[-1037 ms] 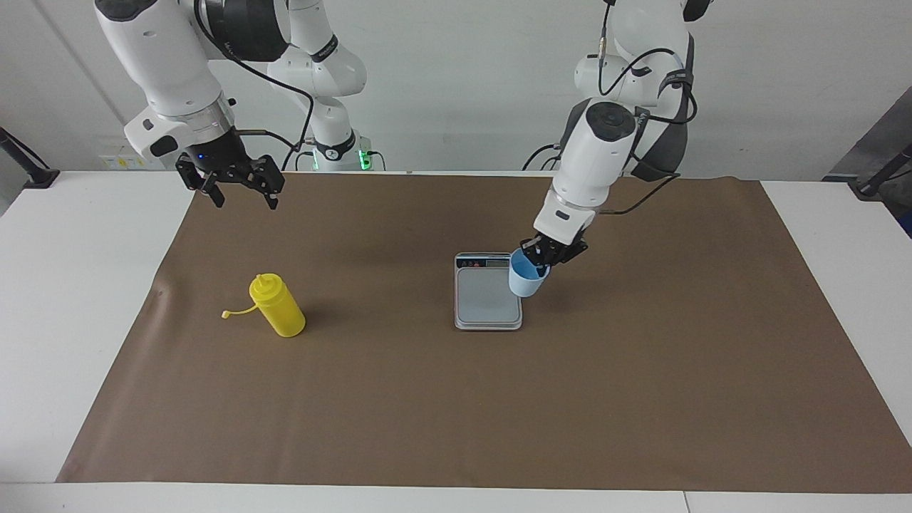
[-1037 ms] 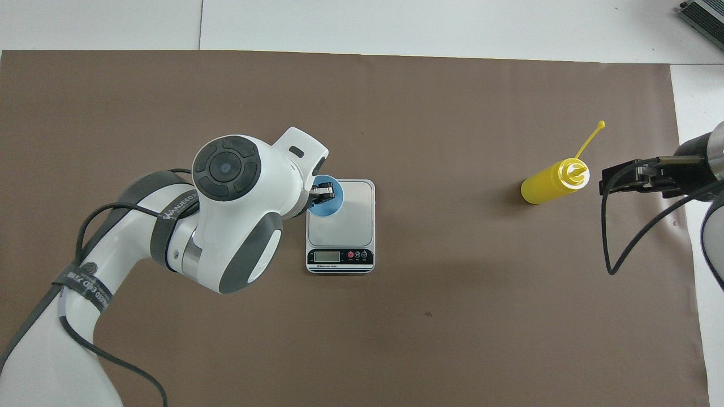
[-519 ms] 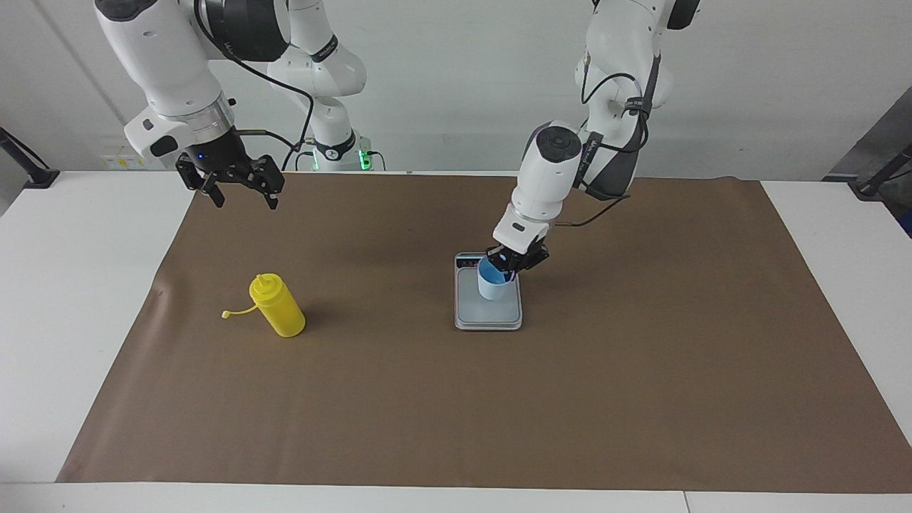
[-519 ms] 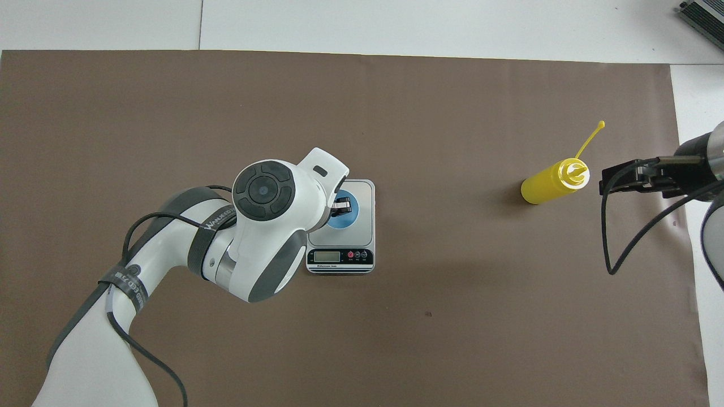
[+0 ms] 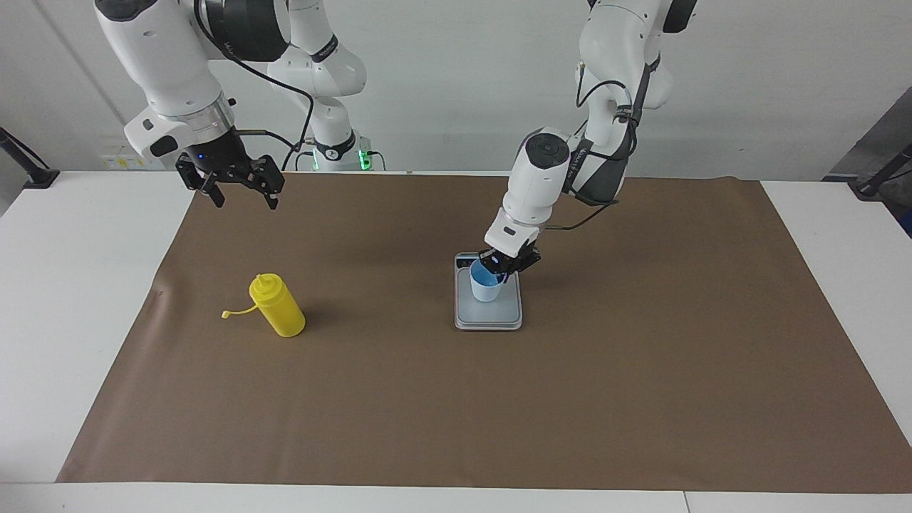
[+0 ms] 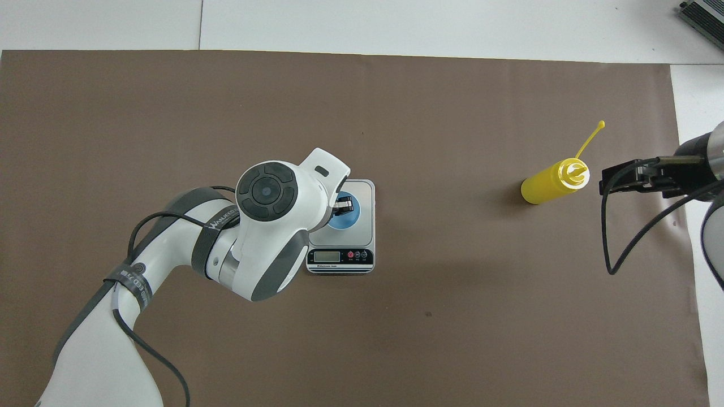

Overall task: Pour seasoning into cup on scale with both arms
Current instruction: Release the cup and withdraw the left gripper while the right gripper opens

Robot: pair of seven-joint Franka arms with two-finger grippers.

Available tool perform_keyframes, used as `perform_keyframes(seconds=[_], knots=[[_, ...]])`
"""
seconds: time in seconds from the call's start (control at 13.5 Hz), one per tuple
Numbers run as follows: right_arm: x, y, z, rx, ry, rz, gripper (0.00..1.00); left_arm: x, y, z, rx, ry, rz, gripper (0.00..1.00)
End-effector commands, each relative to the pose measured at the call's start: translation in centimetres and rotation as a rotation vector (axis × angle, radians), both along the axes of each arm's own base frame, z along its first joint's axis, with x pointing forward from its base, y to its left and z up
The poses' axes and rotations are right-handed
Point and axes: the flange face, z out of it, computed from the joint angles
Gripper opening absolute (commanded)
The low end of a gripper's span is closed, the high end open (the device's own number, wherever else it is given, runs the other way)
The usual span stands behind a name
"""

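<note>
The light blue cup [image 5: 484,288] [image 6: 346,217] is upright on the grey plate of the silver scale [image 5: 491,318] [image 6: 362,192]; I cannot tell whether its base touches the plate. My left gripper [image 5: 499,271] [image 6: 341,204] is just opening at the cup's rim from above. The yellow squeeze bottle [image 5: 279,308] [image 6: 551,182] stands on the brown mat toward the right arm's end, its tethered cap [image 5: 226,314] hanging off to the side. My right gripper [image 5: 241,189] [image 6: 610,180] is open and empty, up in the air over the mat's edge at that end, apart from the bottle.
A brown mat [image 5: 456,399] covers most of the white table [image 5: 78,285]. The scale's dark display strip [image 6: 340,257] lies on its edge nearer to the robots. The left arm's white elbow [image 6: 266,226] hides the mat beside the scale.
My left gripper has carried the cup from beside the scale's edge to over the middle of the plate and lowered it. The right arm and the bottle have not moved.
</note>
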Motion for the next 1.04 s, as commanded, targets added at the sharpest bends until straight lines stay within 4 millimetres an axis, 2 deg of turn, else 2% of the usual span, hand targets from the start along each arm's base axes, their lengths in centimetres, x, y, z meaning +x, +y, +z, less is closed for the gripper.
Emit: perform_keyframes(seconds=[0.0,0.15,0.22,0.3,0.44,0.81,0.96], knots=[[-0.4,-0.3,-0.1,0.002,-0.001,0.015,1.0,0.2,0.4,-0.1,0.004,-0.008,0.017,1.0],[-0.4,-0.3,-0.1,0.002,-0.001,0.015,1.0,0.8,1.3,0.5,0.016,-0.002,0.026,1.0],[-0.4,-0.3,-0.1,0.002,-0.001,0.017,1.0,1.3,2.2,1.8,0.034,-0.007,0.026,1.0],[-0.4,-0.6,-0.1,0.002,-0.001,0.012,1.0,2.6,4.5,3.4,0.057,-0.007,0.05,1.0],[-0.5,-2.0,-0.1,0.002,0.005,-0.015,1.0,3.5,7.4,6.6,0.066,-0.026,0.049,1.0],[-0.6,-3.8,-0.1,0.003,0.002,-0.095,1.0,6.6,17.6,7.9,0.098,0.0,0.02,1.0],[-0.5,-3.9,-0.2,0.021,0.003,-0.273,1.0,7.2,20.1,7.9,0.104,0.005,0.005,1.0]])
